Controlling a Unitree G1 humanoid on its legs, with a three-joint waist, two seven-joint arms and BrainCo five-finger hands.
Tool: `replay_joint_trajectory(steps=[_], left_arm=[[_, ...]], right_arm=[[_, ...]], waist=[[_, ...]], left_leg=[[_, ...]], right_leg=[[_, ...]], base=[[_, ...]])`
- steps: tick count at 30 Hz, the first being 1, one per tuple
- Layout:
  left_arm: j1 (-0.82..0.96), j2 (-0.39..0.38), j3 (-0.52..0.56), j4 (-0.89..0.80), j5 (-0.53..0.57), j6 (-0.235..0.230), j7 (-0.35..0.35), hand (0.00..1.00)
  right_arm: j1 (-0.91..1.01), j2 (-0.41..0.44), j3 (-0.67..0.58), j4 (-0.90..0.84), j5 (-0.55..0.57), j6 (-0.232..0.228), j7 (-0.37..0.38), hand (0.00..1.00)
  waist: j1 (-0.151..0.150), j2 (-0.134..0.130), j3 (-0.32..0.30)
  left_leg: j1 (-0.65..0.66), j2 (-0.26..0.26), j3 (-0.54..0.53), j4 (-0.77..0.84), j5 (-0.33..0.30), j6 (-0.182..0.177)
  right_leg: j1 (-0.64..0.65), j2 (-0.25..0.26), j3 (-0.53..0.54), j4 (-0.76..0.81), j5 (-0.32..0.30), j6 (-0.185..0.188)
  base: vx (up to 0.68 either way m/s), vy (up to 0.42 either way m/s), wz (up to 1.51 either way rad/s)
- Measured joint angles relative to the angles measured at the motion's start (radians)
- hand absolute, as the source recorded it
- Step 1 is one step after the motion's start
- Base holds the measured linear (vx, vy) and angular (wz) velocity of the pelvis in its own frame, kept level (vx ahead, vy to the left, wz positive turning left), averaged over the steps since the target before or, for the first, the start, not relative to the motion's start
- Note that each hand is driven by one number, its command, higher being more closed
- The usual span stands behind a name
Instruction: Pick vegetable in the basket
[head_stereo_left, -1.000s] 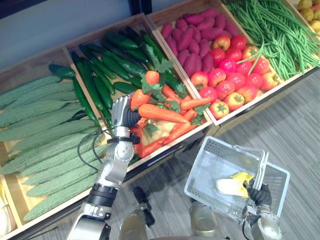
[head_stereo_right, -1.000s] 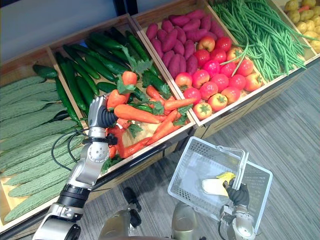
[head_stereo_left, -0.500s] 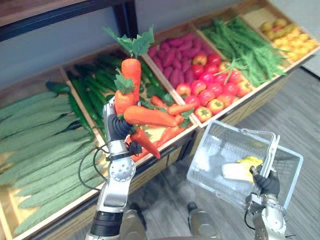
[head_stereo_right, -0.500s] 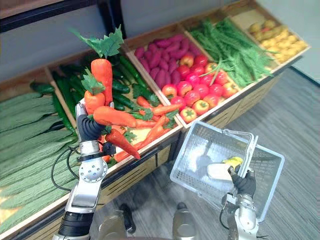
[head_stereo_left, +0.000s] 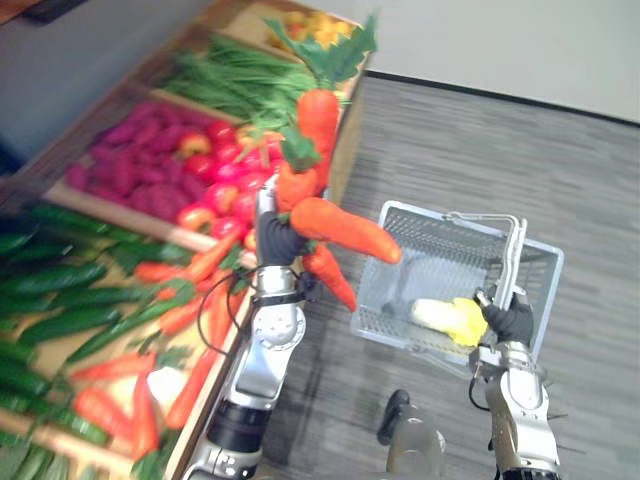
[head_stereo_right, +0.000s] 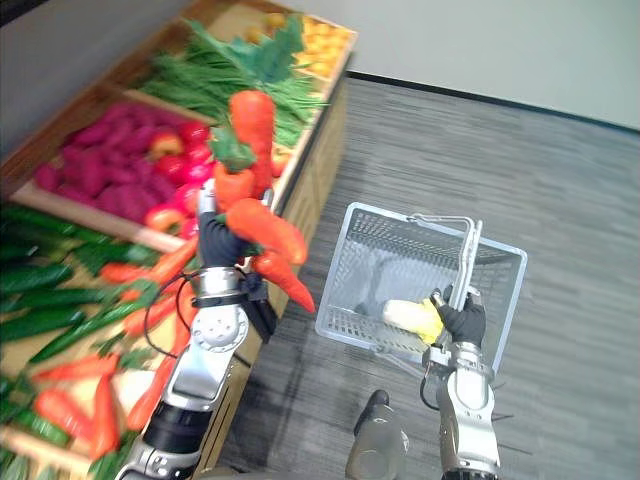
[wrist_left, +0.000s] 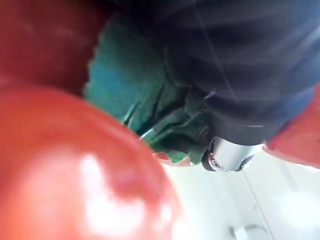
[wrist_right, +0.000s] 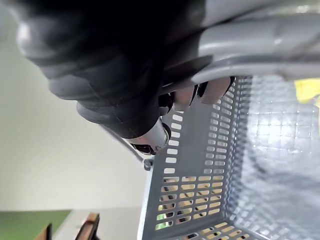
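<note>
My left hand (head_stereo_left: 281, 241) is raised and shut on a bunch of orange carrots (head_stereo_left: 337, 226) with green leafy tops, held in the air just left of the basket's rim. Up close, a carrot (wrist_left: 75, 165) and its leaves (wrist_left: 150, 115) lie against the hand's dark cover. The grey mesh basket (head_stereo_left: 440, 252) hangs over the floor with my right hand (head_stereo_left: 510, 322) shut on its handle (wrist_right: 260, 47). A pale yellow-white leafy vegetable (head_stereo_left: 446, 318) lies inside the basket near that hand.
A wooden stall runs along the left, with crates of cucumbers (head_stereo_left: 50, 292), loose carrots (head_stereo_left: 170, 322), purple sweet potatoes (head_stereo_left: 118, 175), tomatoes (head_stereo_left: 215, 195), green beans (head_stereo_left: 230, 85) and yellow produce (head_stereo_left: 300, 20). Grey floor (head_stereo_left: 480, 140) stretches away to the right.
The camera has swung right. My left hand lifted the carrot bunch out of its crate and carried it toward the basket. The right hand keeps hold of the handle.
</note>
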Motion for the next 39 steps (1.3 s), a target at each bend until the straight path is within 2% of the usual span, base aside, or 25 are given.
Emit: replay_joint_trajectory(steps=[1, 2, 3, 4, 5, 6, 7, 9, 10, 11, 12, 13, 20, 22, 24, 29, 35, 39], left_arm=[[-0.007, -0.002, -0.029, 0.026, -0.006, 0.0, -0.005, 1.0], [-0.008, 0.003, -0.041, 0.035, -0.01, 0.0, -0.006, 1.0], [-0.007, -0.004, -0.052, 0.043, -0.013, -0.001, -0.011, 1.0], [-0.006, 0.001, -0.053, 0.048, -0.013, -0.002, -0.013, 1.0], [-0.006, 0.005, -0.052, 0.05, -0.013, -0.002, -0.015, 1.0], [-0.004, 0.011, -0.054, 0.059, -0.012, -0.002, -0.02, 1.0], [0.007, 0.01, -0.056, 0.064, -0.012, -0.003, -0.02, 1.0], [0.02, 0.008, -0.065, 0.1, -0.008, -0.011, -0.026, 1.0], [0.033, 0.009, -0.066, 0.114, -0.005, -0.011, -0.028, 1.0], [0.043, 0.009, -0.074, 0.148, 0.008, -0.01, -0.036, 1.0], [0.043, 0.01, -0.076, 0.164, 0.009, -0.009, -0.043, 1.0], [0.043, 0.01, -0.085, 0.187, 0.01, -0.007, -0.047, 1.0], [0.038, 0.012, -0.091, 0.299, 0.03, 0.031, -0.07, 1.0], [0.031, 0.021, -0.091, 0.348, 0.044, 0.05, -0.089, 1.0], [0.029, 0.029, -0.088, 0.381, 0.047, 0.056, -0.09, 1.0], [0.023, 0.046, -0.079, 0.418, 0.047, 0.067, -0.09, 1.0], [0.012, 0.049, -0.043, 0.544, 0.042, 0.077, -0.098, 1.0], [0.008, 0.057, -0.042, 0.561, 0.025, 0.082, -0.108, 1.0]], right_arm=[[-0.003, -0.014, 0.026, -0.001, 0.021, 0.0, 0.004, 1.0], [-0.003, -0.015, 0.042, -0.001, 0.029, 0.0, 0.004, 1.0], [-0.015, -0.018, 0.066, -0.001, 0.053, 0.0, 0.008, 1.0], [-0.038, -0.013, 0.1, 0.0, 0.07, 0.0, 0.01, 1.0], [-0.05, -0.008, 0.117, 0.0, 0.082, 0.0, 0.019, 1.0], [-0.068, -0.003, 0.148, -0.001, 0.096, 0.0, 0.032, 1.0], [-0.08, 0.003, 0.174, -0.001, 0.102, -0.001, 0.044, 1.0], [-0.082, -0.001, 0.208, 0.003, 0.128, -0.001, 0.07, 1.0], [-0.076, 0.001, 0.225, 0.003, 0.137, 0.0, 0.074, 1.0], [-0.062, 0.018, 0.24, -0.01, 0.15, 0.0, 0.094, 1.0], [-0.06, 0.024, 0.249, -0.012, 0.173, 0.0, 0.096, 1.0], [-0.05, 0.024, 0.257, -0.012, 0.189, 0.002, 0.099, 1.0], [0.001, 0.03, 0.327, -0.012, 0.334, 0.023, 0.174, 1.0], [0.009, 0.028, 0.345, -0.032, 0.374, 0.037, 0.198, 1.0], [0.03, 0.031, 0.367, -0.065, 0.41, 0.039, 0.214, 1.0], [0.067, 0.031, 0.396, -0.124, 0.508, 0.039, 0.245, 1.0], [0.067, 0.03, 0.508, -0.142, 0.631, 0.042, 0.268, 1.0], [0.067, 0.029, 0.575, -0.171, 0.708, 0.045, 0.295, 1.0]], waist=[[-0.003, -0.003, 0.001], [-0.002, -0.006, 0.001], [0.006, -0.013, 0.005], [0.01, -0.014, 0.006], [0.015, -0.024, 0.011], [0.034, -0.023, 0.011], [0.046, -0.02, 0.009], [0.067, 0.002, 0.005], [0.064, -0.007, -0.001], [0.036, -0.041, -0.02], [0.031, -0.056, -0.019], [0.031, -0.06, -0.02], [0.025, -0.056, -0.021], [0.015, -0.056, -0.021], [0.002, -0.057, -0.021], [0.005, -0.057, -0.021], [0.004, -0.057, -0.021], [0.004, -0.062, -0.024]], left_leg=[[-0.018, 0.014, -0.105, 0.071, 0.088, 0.034], [-0.033, 0.01, -0.176, 0.103, 0.091, 0.015], [-0.085, -0.05, -0.323, 0.144, -0.011, -0.022], [-0.139, -0.128, -0.432, 0.14, -0.084, -0.009], [-0.161, -0.165, -0.468, 0.125, -0.108, 0.013], [-0.209, -0.227, -0.52, 0.083, -0.137, 0.046], [-0.245, -0.269, -0.557, -0.001, -0.133, 0.054], [-0.252, -0.286, -0.577, -0.151, -0.052, 0.063], [-0.238, -0.297, -0.576, -0.168, -0.051, 0.061], [-0.232, -0.333, -0.571, -0.215, -0.052, 0.065], [-0.223, -0.345, -0.559, -0.226, -0.049, 0.068], [-0.217, -0.353, -0.549, -0.227, -0.051, 0.071], [-0.17, -0.352, -0.518, -0.282, -0.047, 0.064], [-0.167, -0.351, -0.509, -0.296, -0.047, 0.062], [-0.159, -0.353, -0.51, -0.309, -0.049, 0.06], [-0.153, -0.354, -0.511, -0.32, -0.053, 0.057], [-0.153, -0.354, -0.511, -0.328, -0.053, 0.057], [-0.151, -0.355, -0.51, -0.33, -0.053, 0.057]], right_leg=[[0.034, 0.029, 0.034, -0.043, 0.004, -0.004], [0.054, 0.038, 0.051, -0.066, 0.007, -0.006], [0.088, 0.042, 0.098, -0.116, 0.008, -0.011], [0.116, 0.043, 0.143, -0.161, 0.021, -0.015], [0.125, 0.044, 0.168, -0.179, 0.029, -0.01], [0.142, 0.044, 0.217, -0.21, 0.053, 0.008], [0.148, 0.05, 0.265, -0.231, 0.078, 0.036], [0.157, 0.091, 0.348, -0.257, 0.098, 0.068], [0.162, 0.088, 0.371, -0.274, 0.111, 0.076], [0.168, 0.078, 0.387, -0.321, 0.111, 0.08], [0.167, 0.071, 0.405, -0.333, 0.118, 0.078], [0.167, 0.068, 0.418, -0.339, 0.127, 0.087], [0.181, 0.087, 0.442, -0.371, 0.132, 0.081], [0.184, 0.092, 0.453, -0.381, 0.132, 0.078], [0.196, 0.091, 0.453, -0.393, 0.133, 0.076], [0.204, 0.091, 0.45, -0.402, 0.129, 0.071], [0.2, 0.093, 0.446, -0.403, 0.126, 0.067], [0.201, 0.093, 0.447, -0.402, 0.126, 0.067]], base=[[0.37, -0.131, -1.18], [0.27, -0.015, -1.02], [0.24, 0.08, -1.01], [0.22, 0.116, -1.06], [0.2, 0.141, -1.19], [0.13, 0.176, -1.31], [0.11, 0.194, -1.42], [0.05, 0.249, -1.32], [0.1, 0.269, -0.82], [0.15, 0.209, -0.24], [0.12, 0.163, -0.14], [0.08, 0.138, -0.25], [0.06, 0.025, -0.15], [0.0, -0.003, -0.11], [0.0, 0.0, 0.0], [-0.01, 0.008, 0.02], [0.0, 0.0, 0.01], [0.0, 0.0, 0.0]])
